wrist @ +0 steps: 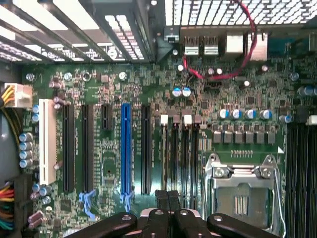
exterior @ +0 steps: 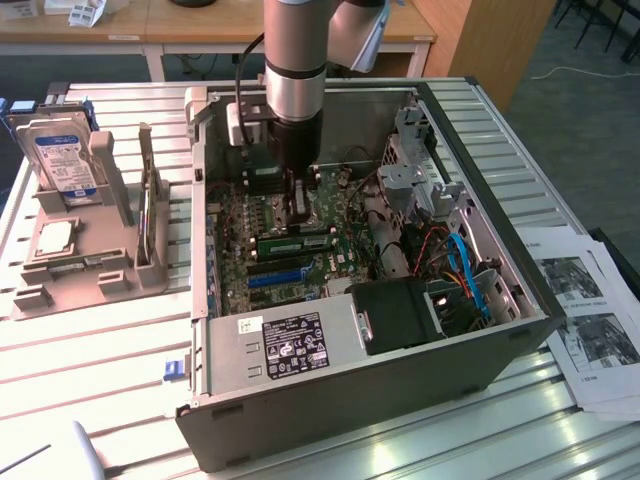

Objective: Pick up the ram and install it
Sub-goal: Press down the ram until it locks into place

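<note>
A silver and black robot arm (exterior: 295, 70) hangs straight down into the open computer case (exterior: 330, 370), its wrist vertical. The tool (exterior: 299, 212) at its end points down just above the case's motherboard (exterior: 300, 262), near the middle, with its black fingers (wrist: 174, 199) closed together.

**Labels present, none readable**

You can make out printed matter in several places, but none of it resolves into words. The power supply's black label (exterior: 293, 343) carries white lines and certification-style marks, all illegible. The hard drive (exterior: 64, 161) standing in the grey holder has a blue-and-white sticker with unreadable print. The paper sheets (exterior: 590, 330) at the exterior view's right show pictures and text too small to read.
</note>
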`<control>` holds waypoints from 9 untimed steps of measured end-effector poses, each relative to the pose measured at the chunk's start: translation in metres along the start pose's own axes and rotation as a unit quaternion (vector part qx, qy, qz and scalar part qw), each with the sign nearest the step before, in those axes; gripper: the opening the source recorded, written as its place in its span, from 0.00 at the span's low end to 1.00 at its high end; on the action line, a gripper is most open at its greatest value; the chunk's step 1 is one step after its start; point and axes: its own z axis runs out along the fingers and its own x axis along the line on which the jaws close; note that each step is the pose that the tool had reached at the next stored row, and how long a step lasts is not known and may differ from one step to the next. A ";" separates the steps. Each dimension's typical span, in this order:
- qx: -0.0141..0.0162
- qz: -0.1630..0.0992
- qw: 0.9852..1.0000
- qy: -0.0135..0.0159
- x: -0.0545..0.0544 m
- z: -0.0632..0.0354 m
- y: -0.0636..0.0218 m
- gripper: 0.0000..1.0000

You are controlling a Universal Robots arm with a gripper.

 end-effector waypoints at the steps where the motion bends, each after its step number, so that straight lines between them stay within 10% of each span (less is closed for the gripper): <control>1: 0.000 0.000 1.000 0.000 0.000 -0.0001 0.0013 0.10; 9: 0.001 0.000 1.000 0.000 0.000 0.0005 0.0031 0.10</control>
